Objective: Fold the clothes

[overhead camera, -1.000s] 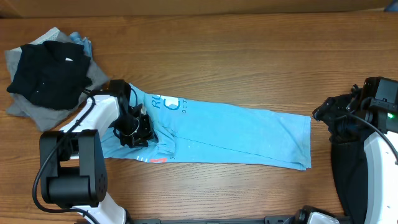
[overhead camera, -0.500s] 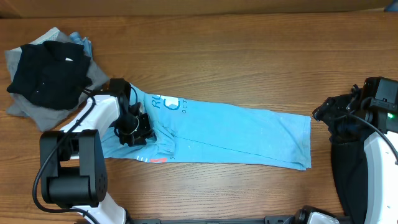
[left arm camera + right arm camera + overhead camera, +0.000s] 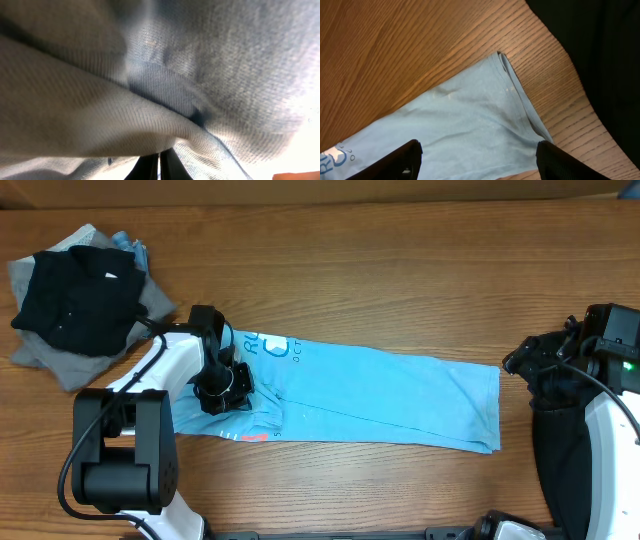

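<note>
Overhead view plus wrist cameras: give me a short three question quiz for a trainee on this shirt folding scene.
1. True or false: the left gripper is shut on the light blue T-shirt.
2. Where does the black and grey pile lie? A far left, apart from the T-shirt; B under the right arm; C on the T-shirt.
3. Fill in: the right gripper has its jaws ___.
Key: 1 true; 2 A; 3 open.
</note>
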`<state>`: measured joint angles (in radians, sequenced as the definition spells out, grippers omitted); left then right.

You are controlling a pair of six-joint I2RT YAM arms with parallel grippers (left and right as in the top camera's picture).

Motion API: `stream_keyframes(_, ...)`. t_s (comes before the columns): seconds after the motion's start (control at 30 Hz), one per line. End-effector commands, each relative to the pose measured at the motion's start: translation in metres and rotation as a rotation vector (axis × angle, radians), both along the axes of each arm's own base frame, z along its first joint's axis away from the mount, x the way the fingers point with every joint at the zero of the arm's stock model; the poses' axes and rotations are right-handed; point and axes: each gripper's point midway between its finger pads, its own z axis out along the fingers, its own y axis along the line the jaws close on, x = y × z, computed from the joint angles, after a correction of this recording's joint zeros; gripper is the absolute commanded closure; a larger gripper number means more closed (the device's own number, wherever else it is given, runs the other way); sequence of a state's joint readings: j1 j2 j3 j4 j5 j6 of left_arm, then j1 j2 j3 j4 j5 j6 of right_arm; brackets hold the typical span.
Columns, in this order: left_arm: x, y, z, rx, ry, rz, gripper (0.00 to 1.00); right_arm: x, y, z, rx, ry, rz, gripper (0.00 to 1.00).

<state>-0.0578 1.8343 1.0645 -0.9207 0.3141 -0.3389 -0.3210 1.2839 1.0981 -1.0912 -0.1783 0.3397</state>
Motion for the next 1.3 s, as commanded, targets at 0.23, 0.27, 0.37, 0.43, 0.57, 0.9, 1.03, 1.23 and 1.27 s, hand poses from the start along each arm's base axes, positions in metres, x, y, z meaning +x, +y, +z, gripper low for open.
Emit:
stream_keyframes(0.23,-0.001,0.003,0.027,-0.006,0.039,0.013,0.96,0.002,-0.003,0.002,-0.012,-0.009,0.000,0.23)
stream_keyframes(0.27,0.002,0.004,0.034,-0.008,0.032,0.010,0.96,0.002,-0.003,0.002,-0.012,-0.009,0.000,0.23)
stream_keyframes(0.37,0.011,0.016,0.051,0.035,0.015,0.011,0.96,0.002,-0.003,0.002,-0.012,-0.009,0.000,0.23)
stream_keyframes(0.43,0.014,0.025,0.059,0.072,0.008,0.005,0.96,0.002,-0.003,0.002,-0.012,-0.009,0.000,0.23)
stream_keyframes(0.57,0.008,0.041,0.069,0.148,0.040,-0.015,0.96,0.002,-0.005,0.002,-0.021,-0.005,-0.003,0.23)
stream_keyframes(0.9,-0.006,0.076,0.086,0.266,0.115,0.010,0.96,0.002,-0.006,0.002,-0.025,-0.004,-0.005,0.23)
stream_keyframes(1.03,-0.015,0.090,0.089,0.327,0.153,0.003,0.96,0.002,-0.006,0.002,-0.025,-0.005,-0.005,0.23)
stream_keyframes(1.23,-0.010,0.089,0.087,0.325,0.131,0.005,0.50,0.002,-0.006,0.002,-0.026,-0.008,-0.005,0.23)
stream_keyframes(1.27,-0.009,0.087,0.087,0.315,0.125,0.007,0.47,0.002,-0.006,0.002,-0.026,-0.008,-0.005,0.23)
